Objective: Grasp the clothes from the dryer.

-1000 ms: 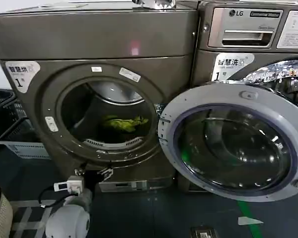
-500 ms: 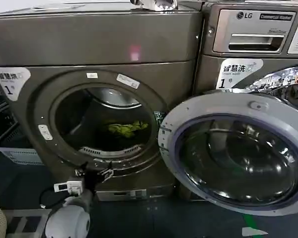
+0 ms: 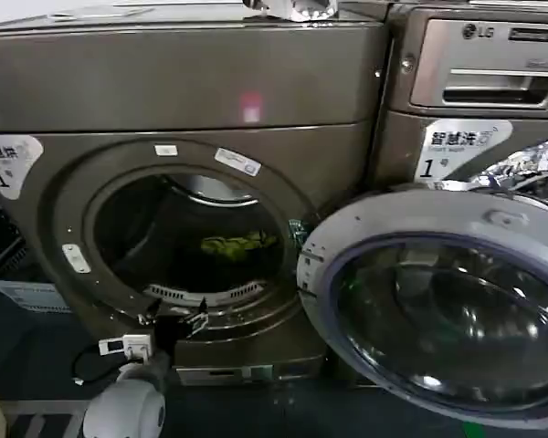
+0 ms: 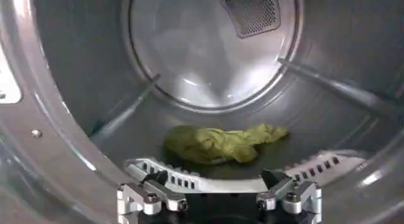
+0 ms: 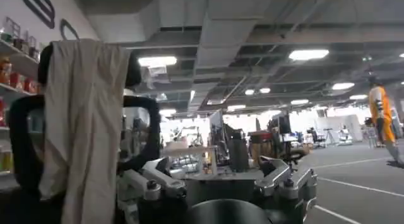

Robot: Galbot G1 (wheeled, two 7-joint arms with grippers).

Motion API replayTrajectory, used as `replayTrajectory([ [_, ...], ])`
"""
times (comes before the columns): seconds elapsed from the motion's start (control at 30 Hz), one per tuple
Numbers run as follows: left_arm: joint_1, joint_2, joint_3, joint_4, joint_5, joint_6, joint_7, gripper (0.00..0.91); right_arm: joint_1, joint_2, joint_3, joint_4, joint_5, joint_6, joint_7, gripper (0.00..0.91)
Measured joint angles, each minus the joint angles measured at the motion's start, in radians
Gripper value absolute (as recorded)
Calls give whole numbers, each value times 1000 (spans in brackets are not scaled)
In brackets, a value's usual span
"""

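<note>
The clothes (image 4: 221, 143) lie on the drum floor inside the dryer (image 3: 192, 100). The left gripper (image 4: 218, 197) waits at the door hole, jaws wide apart, clothes just beyond them, not touching.

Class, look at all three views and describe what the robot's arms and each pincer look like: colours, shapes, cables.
The left arm ends in a rounded white housing, with a small white box and black cable above it. The left pincer has silver metal linkage fingers with bolts and black tips. The right pincer has the same silver linkages and black tips over a rounded dark base.
</note>
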Motion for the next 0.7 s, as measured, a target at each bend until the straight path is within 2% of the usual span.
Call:
replayTrajectory([
  [0.7,-13,9,-3,5,-1,0,-8,907,2,0,-12,-1,-3,6,-1,907],
])
